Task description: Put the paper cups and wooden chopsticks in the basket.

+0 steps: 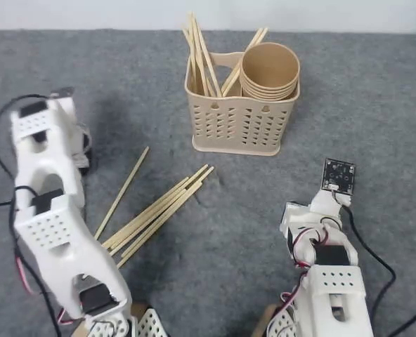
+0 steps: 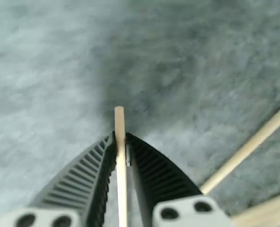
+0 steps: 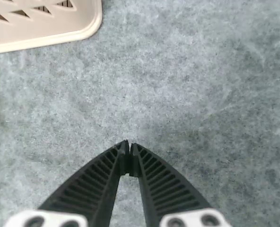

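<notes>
Left gripper: ribbed black jaws pinched narrow on one held chopstick, which runs lengthwise between them and pokes out just past the tips. A lengthwise grip probably suits carrying it and dropping it end-first. Its rear length is cut off at the frame edge, so how deep the grip sits cannot be told

Right gripper: jaws pressed together with nothing between them, hanging over bare grey mat just beside a corner of the basket; seemingly parked out of the way

Basket: beige, perforated, upright at the far middle of the mat. The right wrist view crops it to one rim corner

Paper cups: nested stack standing in the basket's right compartment, already delivered; the number in the stack is hard to count

Stowed chopsticks: several leaning upright in the left compartment, a couple slanting behind the cups

Loose chopsticks: a bundle lying flat on the mat between the left arm and the basket, one stray stick just beside it; near ends pass under the arm, count uncertain

Judgement: cups done, chopsticks part done
</notes>
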Robot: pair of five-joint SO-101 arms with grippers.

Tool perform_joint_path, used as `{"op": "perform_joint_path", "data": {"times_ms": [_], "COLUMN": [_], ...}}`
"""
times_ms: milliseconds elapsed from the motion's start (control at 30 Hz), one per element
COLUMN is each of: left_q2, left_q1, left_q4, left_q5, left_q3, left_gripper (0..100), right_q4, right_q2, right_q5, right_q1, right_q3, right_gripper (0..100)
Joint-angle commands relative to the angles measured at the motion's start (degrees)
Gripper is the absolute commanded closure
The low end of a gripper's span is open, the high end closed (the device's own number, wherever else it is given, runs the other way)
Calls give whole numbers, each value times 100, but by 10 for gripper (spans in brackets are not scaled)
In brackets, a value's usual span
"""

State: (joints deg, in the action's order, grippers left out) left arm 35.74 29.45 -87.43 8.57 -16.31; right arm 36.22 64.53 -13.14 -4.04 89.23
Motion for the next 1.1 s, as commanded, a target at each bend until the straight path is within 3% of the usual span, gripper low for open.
{"op": "perform_joint_path", "data": {"times_ms": [0,267,700,867,967,1067], "left_q2": [-70,-202,-3270,-4123,-4615,-5160], "left_q1": [97,105,-563,-633,-598,-624], "left_q4": [-1073,-1319,-1213,-325,607,1758], "left_q5": [44,0,35,9,0,-457], "left_q3": [-1165,-2193,558,1402,2114,2949], "left_gripper": [987,987,987,987,987,987], "right_q4": [-110,-127,-145,-110,-110,-110], "right_q2": [145,145,145,145,145,145], "right_q5": [88,97,97,97,97,97], "right_q1": [31,40,40,40,40,40], "right_q3": [-44,-44,-44,-44,-44,-44], "right_gripper": [990,990,990,990,990,990]}}
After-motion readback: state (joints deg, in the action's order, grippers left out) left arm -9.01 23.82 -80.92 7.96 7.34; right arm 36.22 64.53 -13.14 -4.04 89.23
